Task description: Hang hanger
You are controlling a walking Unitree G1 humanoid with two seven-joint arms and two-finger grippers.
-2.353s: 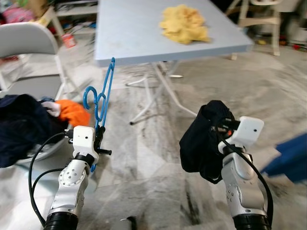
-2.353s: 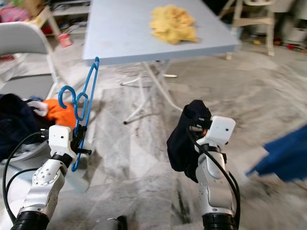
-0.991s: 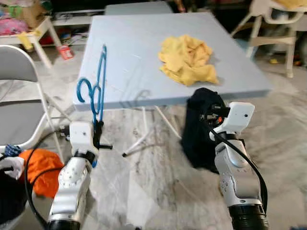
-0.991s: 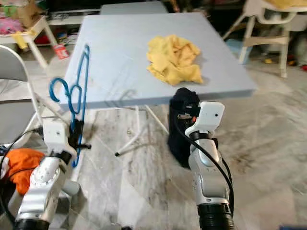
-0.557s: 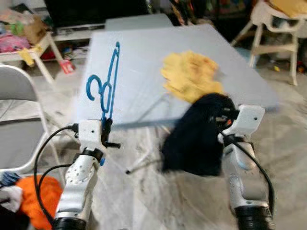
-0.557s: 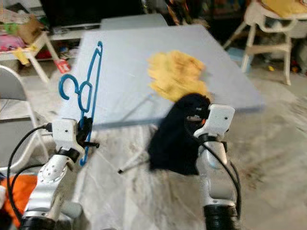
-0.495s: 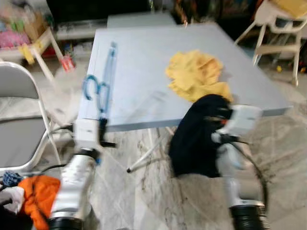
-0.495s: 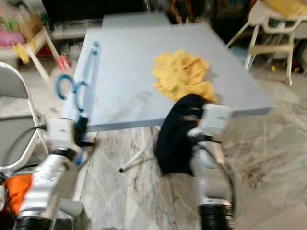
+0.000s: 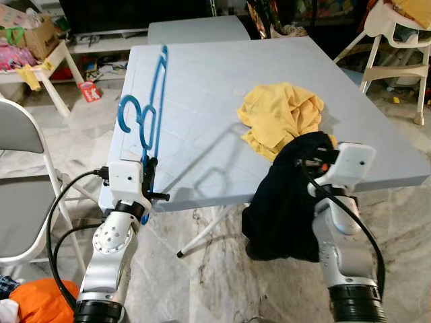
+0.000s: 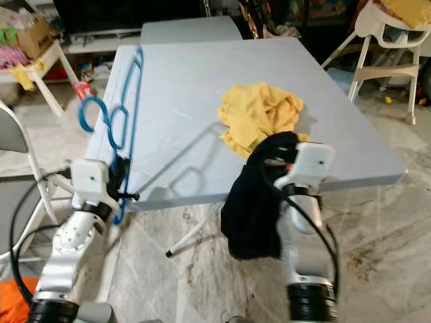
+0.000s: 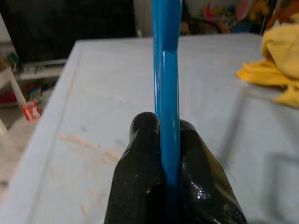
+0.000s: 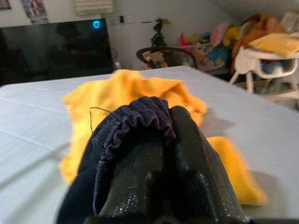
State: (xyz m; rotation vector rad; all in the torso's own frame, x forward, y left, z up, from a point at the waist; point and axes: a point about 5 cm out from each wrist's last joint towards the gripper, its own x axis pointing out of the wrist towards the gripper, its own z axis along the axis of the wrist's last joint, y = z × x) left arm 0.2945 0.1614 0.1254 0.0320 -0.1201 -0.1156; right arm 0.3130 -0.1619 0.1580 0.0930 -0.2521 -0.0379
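Cluttered room, pale blue tabletop (image 9: 202,87) ahead with yellow cloth (image 9: 279,118) on it. My left gripper (image 11: 167,135) fingers clenched on blue hanger (image 9: 149,108) bar, held upright at tabletop's near edge. Hanger looks light, stiff, slippery; grip low, firm. Right gripper (image 12: 161,126) clamps dark garment (image 9: 283,202), soft, limp.

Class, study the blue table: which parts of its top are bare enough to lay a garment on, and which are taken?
The table is bare along its left side and far edge, left of the yellow cloth. The middle of the right half is crowded by that cloth.
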